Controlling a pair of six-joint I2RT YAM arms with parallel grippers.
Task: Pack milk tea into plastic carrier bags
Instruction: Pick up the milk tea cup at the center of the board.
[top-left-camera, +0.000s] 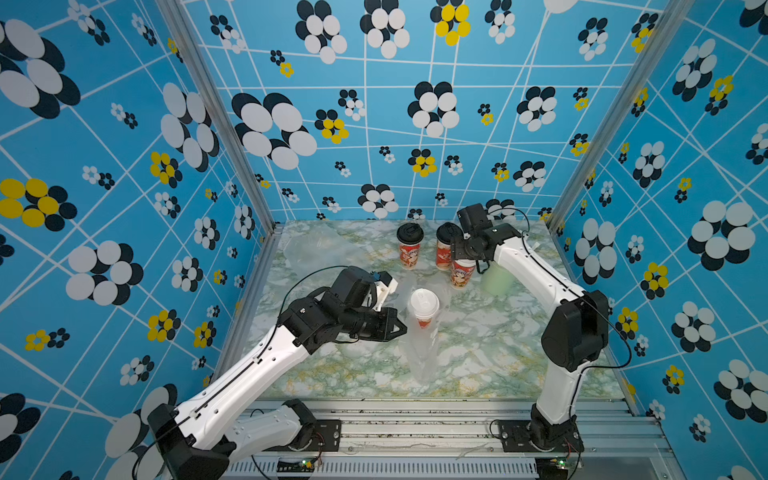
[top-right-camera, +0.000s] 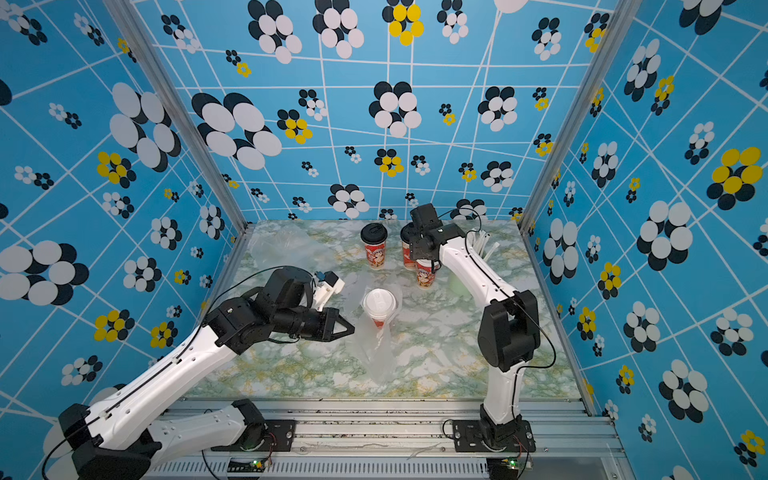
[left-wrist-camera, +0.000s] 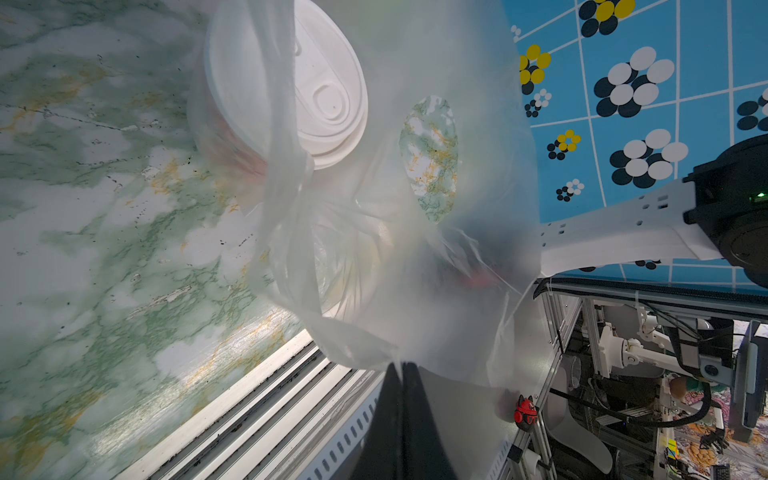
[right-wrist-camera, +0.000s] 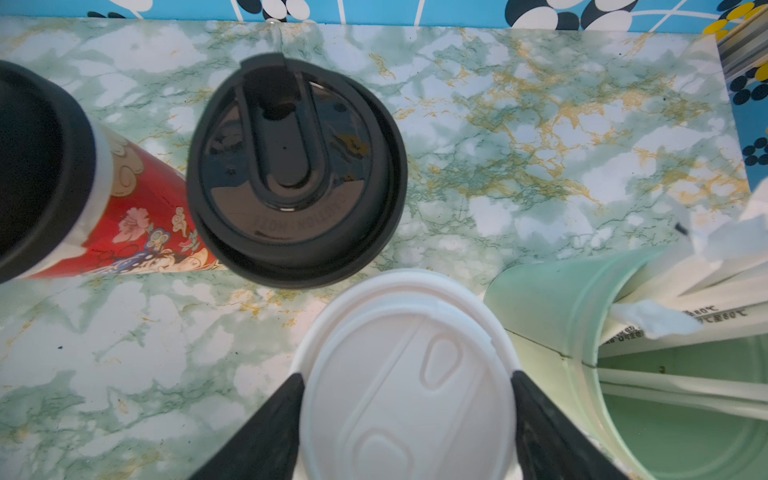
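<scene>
Black jaws of the left gripper (left-wrist-camera: 402, 368) are clamped on the clear carrier bag (top-left-camera: 422, 357) — a white-lidded cup (top-left-camera: 424, 305) stands inside it, mid-table. The right gripper (right-wrist-camera: 407, 376) clasps a second white-lidded cup (right-wrist-camera: 405, 399) near the back, beside a black-lidded cup (right-wrist-camera: 291, 166) and the green straw cup (right-wrist-camera: 552, 299).

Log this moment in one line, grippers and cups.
left gripper: shut on carrier bag edge | right gripper: shut on loose white-lid cup | packed: bagged white-lid cup | waiting: two black-lid cups
</scene>
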